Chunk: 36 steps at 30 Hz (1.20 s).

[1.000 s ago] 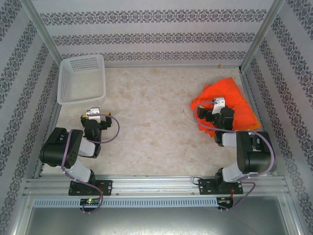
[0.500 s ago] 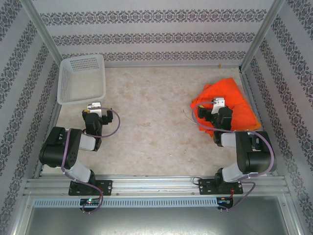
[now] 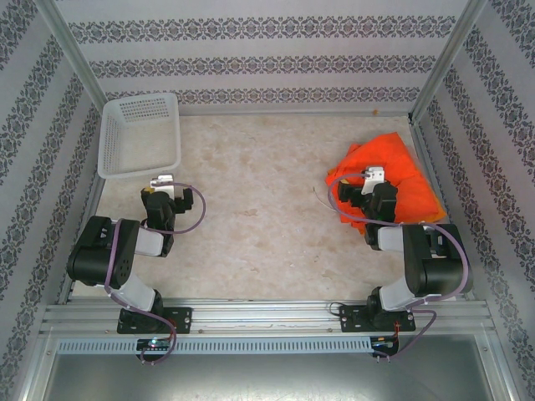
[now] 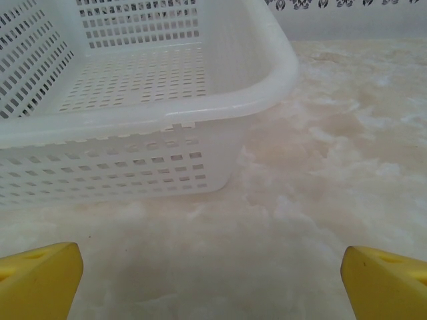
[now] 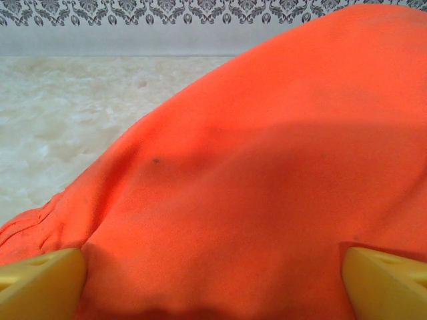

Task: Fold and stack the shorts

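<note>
left gripper [image 4: 212,285] standing released, facing white perforated plastic basket [image 4: 200,107] | right gripper [image 5: 213,283] standing released over wrinkled bright orange cloth shorts [image 5: 267,167]

No word, label, brand or number can be read anywhere. The walls [image 3: 251,65] carry bands of dark repeating ornament, which is pattern and not lettering. The arms [image 3: 109,255] may bear small markings, but from above they are too small to make out.
</note>
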Each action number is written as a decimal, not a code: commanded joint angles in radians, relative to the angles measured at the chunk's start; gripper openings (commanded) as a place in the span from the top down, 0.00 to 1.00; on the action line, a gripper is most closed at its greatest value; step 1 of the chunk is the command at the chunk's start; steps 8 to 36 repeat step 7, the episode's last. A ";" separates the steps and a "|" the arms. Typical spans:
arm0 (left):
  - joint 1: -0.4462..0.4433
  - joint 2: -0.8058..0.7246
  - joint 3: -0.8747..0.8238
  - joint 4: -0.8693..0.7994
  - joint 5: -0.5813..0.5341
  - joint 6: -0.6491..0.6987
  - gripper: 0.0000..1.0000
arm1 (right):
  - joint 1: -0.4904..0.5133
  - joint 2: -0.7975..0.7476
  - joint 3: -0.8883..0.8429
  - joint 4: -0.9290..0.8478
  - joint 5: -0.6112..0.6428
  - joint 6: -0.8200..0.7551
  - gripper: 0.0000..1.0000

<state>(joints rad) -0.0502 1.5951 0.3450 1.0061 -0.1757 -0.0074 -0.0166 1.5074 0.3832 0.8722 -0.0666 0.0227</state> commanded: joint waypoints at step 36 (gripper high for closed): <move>0.013 -0.004 0.020 -0.014 -0.005 -0.006 0.00 | 0.006 0.001 0.006 0.013 0.019 0.010 0.02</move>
